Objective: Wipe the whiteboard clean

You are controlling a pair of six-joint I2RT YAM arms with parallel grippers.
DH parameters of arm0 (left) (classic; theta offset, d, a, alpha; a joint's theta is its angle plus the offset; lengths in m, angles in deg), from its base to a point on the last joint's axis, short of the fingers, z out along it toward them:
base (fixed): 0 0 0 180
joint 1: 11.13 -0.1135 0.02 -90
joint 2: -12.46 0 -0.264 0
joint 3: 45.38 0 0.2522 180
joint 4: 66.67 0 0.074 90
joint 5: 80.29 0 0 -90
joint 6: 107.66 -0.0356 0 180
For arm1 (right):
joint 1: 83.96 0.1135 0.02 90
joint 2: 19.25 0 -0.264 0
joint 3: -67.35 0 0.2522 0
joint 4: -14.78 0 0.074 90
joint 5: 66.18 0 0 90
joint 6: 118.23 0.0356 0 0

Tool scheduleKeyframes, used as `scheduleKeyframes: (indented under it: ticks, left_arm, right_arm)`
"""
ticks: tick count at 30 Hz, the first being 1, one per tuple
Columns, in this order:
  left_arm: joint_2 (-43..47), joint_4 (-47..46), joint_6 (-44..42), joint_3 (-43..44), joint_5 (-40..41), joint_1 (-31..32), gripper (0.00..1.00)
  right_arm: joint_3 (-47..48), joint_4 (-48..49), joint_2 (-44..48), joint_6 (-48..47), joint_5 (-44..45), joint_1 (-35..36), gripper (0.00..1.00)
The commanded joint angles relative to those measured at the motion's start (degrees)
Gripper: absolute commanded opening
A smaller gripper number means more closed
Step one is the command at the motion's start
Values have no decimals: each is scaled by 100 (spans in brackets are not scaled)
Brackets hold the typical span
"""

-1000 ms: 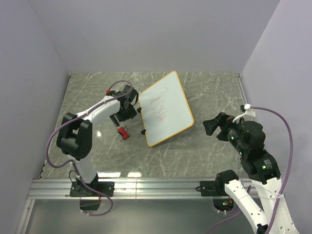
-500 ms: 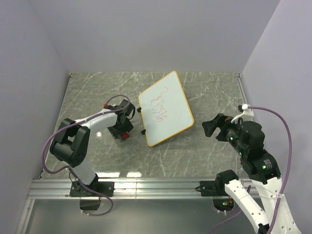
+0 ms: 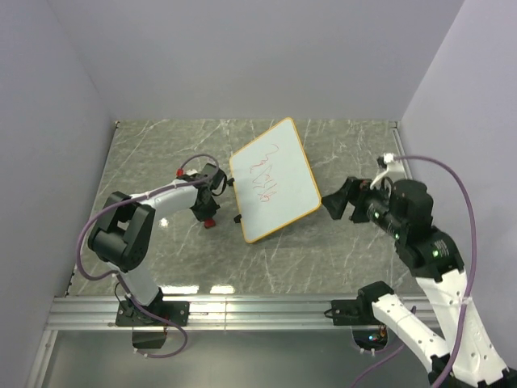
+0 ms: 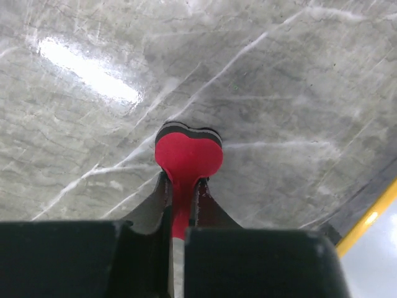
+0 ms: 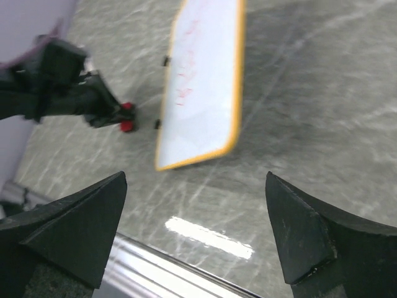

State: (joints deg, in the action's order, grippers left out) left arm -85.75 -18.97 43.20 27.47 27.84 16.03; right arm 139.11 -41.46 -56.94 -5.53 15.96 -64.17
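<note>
The whiteboard (image 3: 279,194) lies flat and slanted mid-table, white with an orange-yellow rim and red scribbles (image 3: 265,174). Just left of its near corner, my left gripper (image 3: 207,212) is shut on the waist of the small red eraser (image 3: 208,221). In the left wrist view the eraser (image 4: 188,155) rests on the marble, pinched by the left gripper (image 4: 182,181), and a corner of the whiteboard (image 4: 386,264) shows at right. My right gripper (image 3: 333,200) hovers open just off the board's right corner. The right wrist view shows the right gripper (image 5: 195,177) empty, with the whiteboard (image 5: 201,81) and eraser (image 5: 126,117) ahead.
The grey marble table (image 3: 161,153) is boxed in by pale walls on three sides. An aluminium rail (image 3: 242,307) runs along the near edge. Small black clips (image 3: 238,218) stick out from the board's left edge.
My left gripper dropped from beside the board's left edge onto the eraser and shut on it. My right arm reached left, closer to the board's right corner, still open.
</note>
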Motion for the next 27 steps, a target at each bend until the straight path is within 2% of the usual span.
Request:
scheduleKeyframes:
  ticks: [1,5,10,17,20,27]
  left_arm:
    - [20,-36,-4,181,-21,53,0]
    - [171,482,-187,1041,225,228,0]
    - [31,1140,-531,2711,375,457,0]
    - [-461,1441,-1260,4942,-449,905,0]
    - [-620,1406,-1392,5174,-687,1063,0]
    - [-664,1247,-1647,5069,-1040,1362,0]
  right_arm:
    - [903,276,-545,-222,-760,51,96]
    - [1591,389,-1309,-231,-981,60,94]
    - [2240,504,-2382,-204,-946,60,91]
    - [2603,486,-3778,59,-1077,-72,82]
    - [2506,714,-4174,112,-1200,-151,81]
    - [2585,996,-4765,217,-1201,-248,79]
